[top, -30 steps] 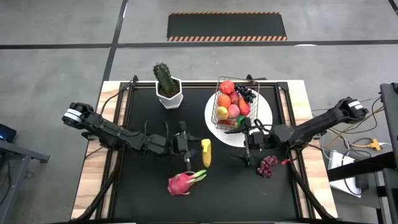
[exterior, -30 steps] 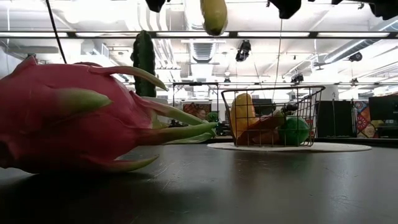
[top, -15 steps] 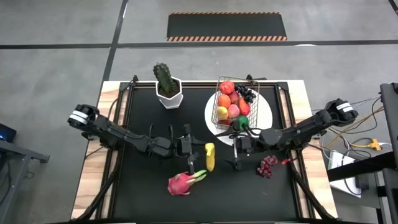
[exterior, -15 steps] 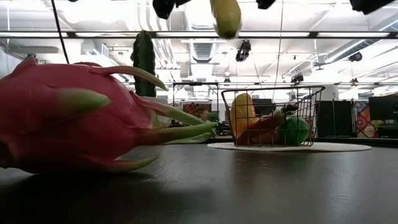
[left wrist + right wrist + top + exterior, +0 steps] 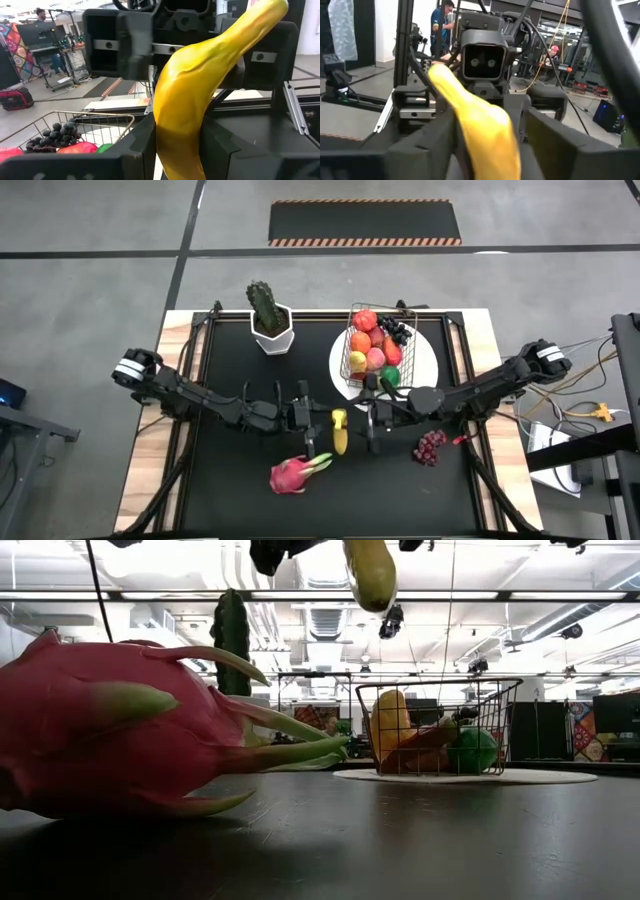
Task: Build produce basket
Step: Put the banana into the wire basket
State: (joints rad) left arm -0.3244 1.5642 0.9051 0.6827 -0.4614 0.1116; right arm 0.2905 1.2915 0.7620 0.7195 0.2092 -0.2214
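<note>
Yellow banana point(image 5: 339, 430) hung in the air over the middle of the black surface point(image 5: 230, 490), clamped in my left hand point(image 5: 322, 430). In the left wrist view the banana point(image 5: 200, 95) stood up between my two dark fingers, both pressed against it. My right hand point(image 5: 366, 425) faced the left one from the other side of the fruit, just beside it. In the right wrist view the banana point(image 5: 480, 130) sat between that hand's fingers, which stood partly apart; I could not tell whether they touched it.

From the low view the banana point(image 5: 370, 572) showed at the top, clear of the surface, with parts of both arms above it.

Pink dragon fruit point(image 5: 295, 473) lay on the surface near the front, a little left of the banana and below it. It filled the left of the low view point(image 5: 130, 730), resting on its side. Purple grapes point(image 5: 430, 446) lay on the surface to the right of my right hand.

Wire basket point(image 5: 350, 352) stood on a round white plate point(image 5: 425, 365) at the far right of the surface, holding several fruits, among them a second bunch of dark grapes point(image 5: 395, 331). A cactus in a white pot point(image 5: 269, 317) stood far left of the basket.
</note>
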